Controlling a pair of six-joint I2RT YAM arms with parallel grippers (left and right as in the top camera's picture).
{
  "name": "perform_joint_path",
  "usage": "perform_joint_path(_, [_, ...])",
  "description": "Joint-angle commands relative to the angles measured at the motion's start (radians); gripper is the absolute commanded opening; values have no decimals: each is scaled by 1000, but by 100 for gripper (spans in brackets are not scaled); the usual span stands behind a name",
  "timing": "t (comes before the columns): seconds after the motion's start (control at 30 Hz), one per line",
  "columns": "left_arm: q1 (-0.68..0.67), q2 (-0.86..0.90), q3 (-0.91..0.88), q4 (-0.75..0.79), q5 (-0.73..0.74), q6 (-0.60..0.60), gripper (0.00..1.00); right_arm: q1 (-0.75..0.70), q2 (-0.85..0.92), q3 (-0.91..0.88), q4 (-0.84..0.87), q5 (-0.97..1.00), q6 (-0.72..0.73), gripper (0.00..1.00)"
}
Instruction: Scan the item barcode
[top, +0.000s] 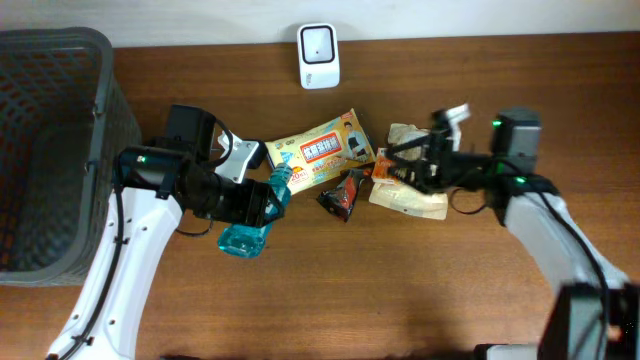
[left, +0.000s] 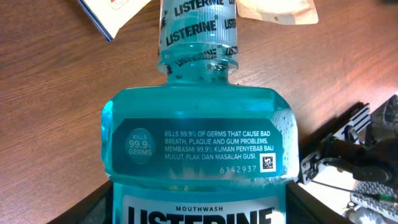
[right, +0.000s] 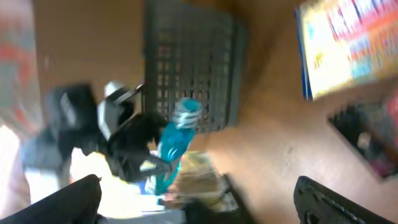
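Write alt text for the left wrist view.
A teal Listerine mouthwash bottle fills the frame, its sealed cap toward the top, over a wooden table. Corners of a white packet and a beige pouch show beside it.

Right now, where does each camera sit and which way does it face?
Overhead: above the table, looking straight down; left arm and right arm show.
Left wrist: on the left arm, facing the bottle close up; its fingers barely show.
Right wrist: on the right arm, blurred, facing across to the basket; fingertips at bottom corners.
Shared: overhead and right wrist both show the bottle and basket.
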Motion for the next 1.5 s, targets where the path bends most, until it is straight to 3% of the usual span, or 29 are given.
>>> perform_joint_path(0.0, [0,-32,6,2,24,0,57,79,108,6,10,59,327,98])
perform_joint_path(0.13, [0,-32,6,-3,66,-3,57,155,202,6,196,68,441,98])
perform_joint_path(0.3, [0,-32,6,-15,163,-3,55,225,209,6,252,144,603,99])
perform_joint_path(0.43, [0,-32,6,-26,166,-3,54,270,209,6,323,182,641,99])
perform_joint_path(0.67, [0,-32,6,-23,166,-23,52,346,209,6,659,235,745,99])
perform_joint_path(0.8, [0,-32,6,-24,167,-35,52,384,209,6,678,283,758,89])
perform_joint_path(1.2, [0,-32,6,-19,174,-72,52,459,209,6,715,312,837,86])
perform_joint_path(1.4, [0,-32,6,-13,174,-76,52,476,209,6,715,349,850,66])
perform_joint_path(1.47, [0,-32,6,-13,174,-76,52,476,209,6,715,353,851,65])
